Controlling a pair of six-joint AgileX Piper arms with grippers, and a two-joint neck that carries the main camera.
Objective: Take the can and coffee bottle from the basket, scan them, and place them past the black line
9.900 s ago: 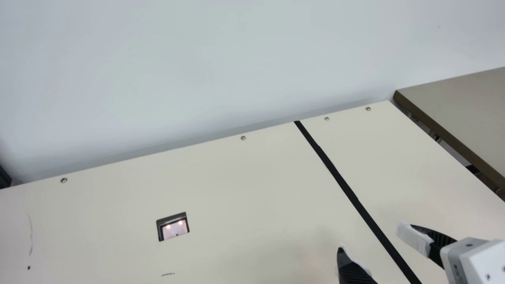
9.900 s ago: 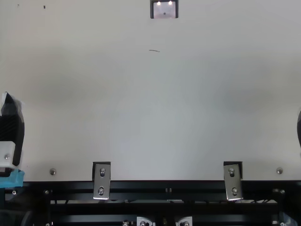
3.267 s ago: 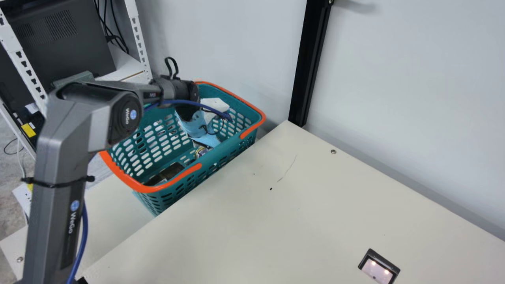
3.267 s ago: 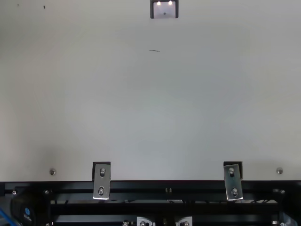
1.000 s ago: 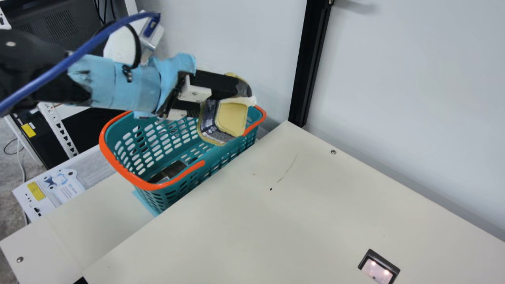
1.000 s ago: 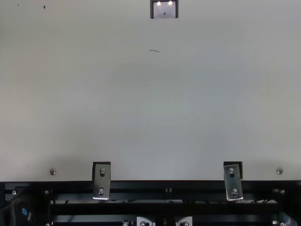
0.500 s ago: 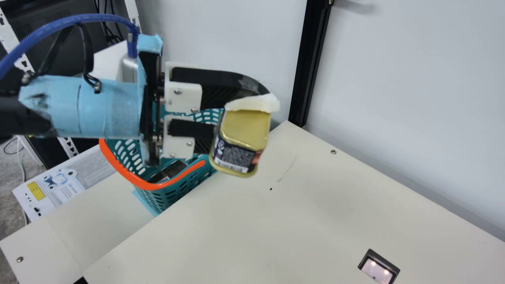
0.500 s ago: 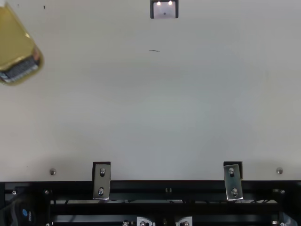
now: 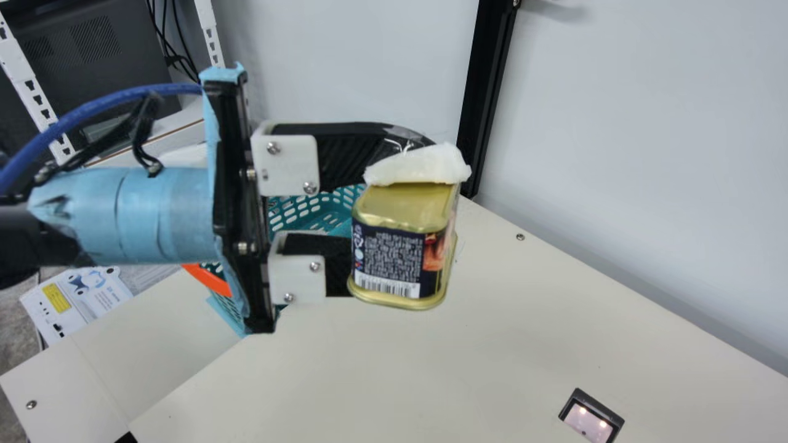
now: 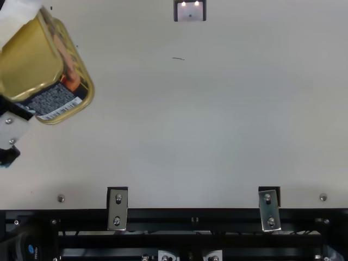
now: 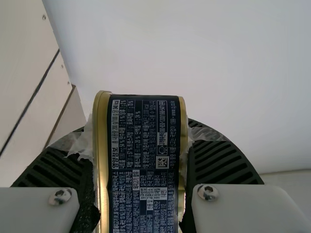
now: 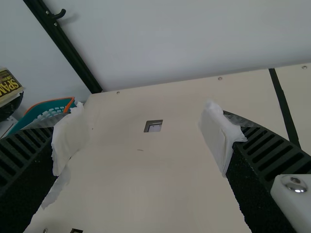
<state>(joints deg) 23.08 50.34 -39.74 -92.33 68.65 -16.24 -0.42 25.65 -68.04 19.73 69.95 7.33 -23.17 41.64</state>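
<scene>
In the main view my left gripper (image 9: 394, 215) is shut on the gold and dark-blue can (image 9: 394, 261), held in the air over the table's left part, in front of the basket (image 9: 308, 212). The top view has the can (image 10: 54, 100) at its upper left. Between the ribbed fingers of my left gripper (image 11: 138, 160), the can (image 11: 143, 160) turns its printed side to the left wrist camera. My right gripper (image 12: 141, 141) stands open with nothing between its padded fingers. The scanner window (image 9: 591, 418) is set in the table, right of the can. The black line (image 12: 285, 108) crosses the table in the right wrist view.
A black upright post (image 9: 492, 80) stands at the wall behind the table (image 9: 492, 351). A white rack (image 9: 37, 92) with dark equipment is behind my left arm. Metal brackets (image 10: 117, 209) sit on the table's front edge.
My left gripper has come out of the basket with the can and moved right, over the table, turning the can's printed side into sight. Before that, the neck camera turned from the black line toward the basket.
</scene>
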